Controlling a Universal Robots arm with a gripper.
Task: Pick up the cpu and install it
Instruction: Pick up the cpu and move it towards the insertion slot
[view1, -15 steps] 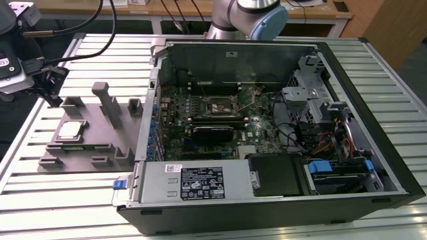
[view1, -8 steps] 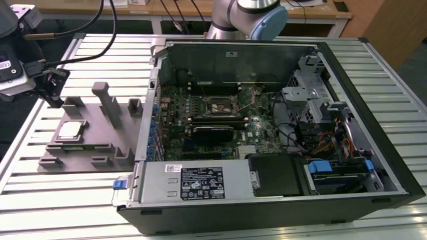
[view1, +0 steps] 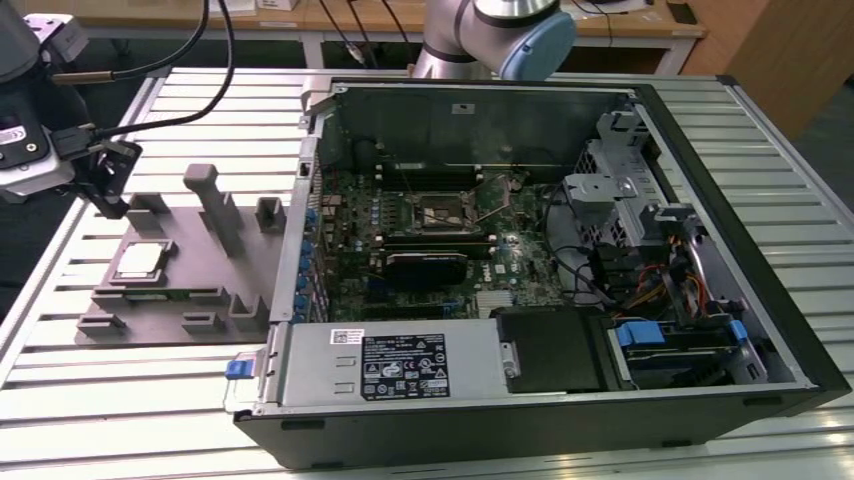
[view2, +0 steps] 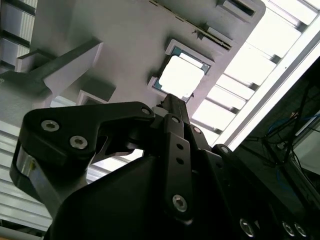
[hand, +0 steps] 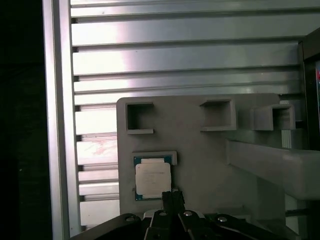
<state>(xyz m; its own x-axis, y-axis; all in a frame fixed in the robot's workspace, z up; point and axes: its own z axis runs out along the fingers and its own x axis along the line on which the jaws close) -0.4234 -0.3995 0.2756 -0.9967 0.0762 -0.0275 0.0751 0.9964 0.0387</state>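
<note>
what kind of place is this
Likely a robotics lab bench for PC assembly: an open computer case lies on a slatted metal table, a grey tray beside it holds the cpu, and a robot arm stands behind.

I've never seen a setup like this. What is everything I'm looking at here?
cpu: one, silvery lid, lying in a pocket of the tray.
tray: one, grey, on the table, at the exterior view's left of the computer case.
computer case: one, black, lying open on the table.
circuit board: one, green, inside the computer case.
socket: one, black-framed, mid circuit board.
power supply box: one, silvery, labelled, at the case edge nearest the exterior camera.
table: one, silvery slats, under everything.
arm: one, grey with a blue cap, behind the case.
gripper: one, black, shut and empty, above the tray near the cpu.
</note>
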